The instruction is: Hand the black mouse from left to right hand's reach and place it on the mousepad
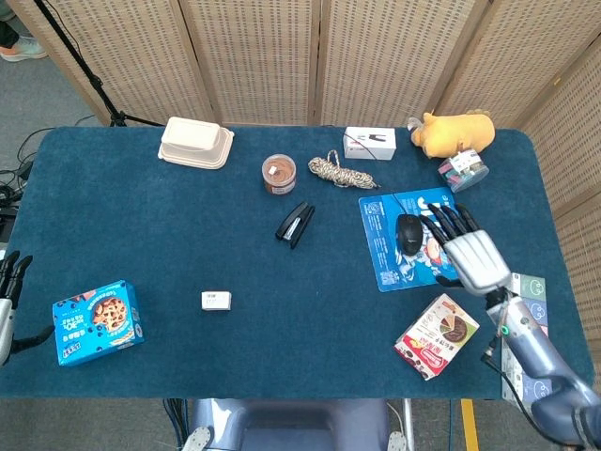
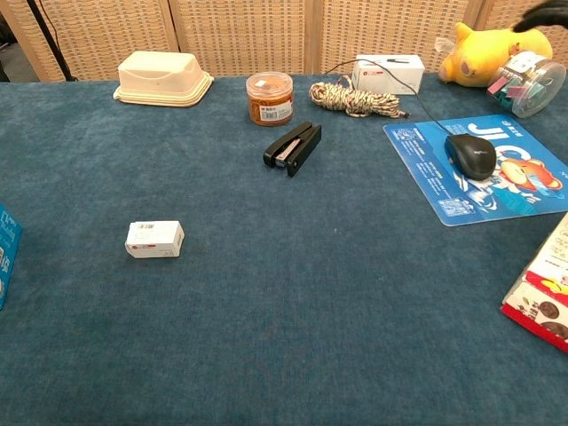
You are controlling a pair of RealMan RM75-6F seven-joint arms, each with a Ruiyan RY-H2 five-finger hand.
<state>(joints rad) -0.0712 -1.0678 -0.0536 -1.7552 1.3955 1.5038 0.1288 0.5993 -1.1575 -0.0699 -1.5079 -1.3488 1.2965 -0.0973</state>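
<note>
At the far left edge of the bench, the left hand [image 1: 9,282] barely shows (too little to tell if it is open). The small black mouse [image 1: 409,234] sits alone on the blue cartoon mousepad [image 1: 385,256], so the job looks done. Just to its right, the silver right hand [image 1: 472,256] hangs with fingers spread, holding nothing.
</note>
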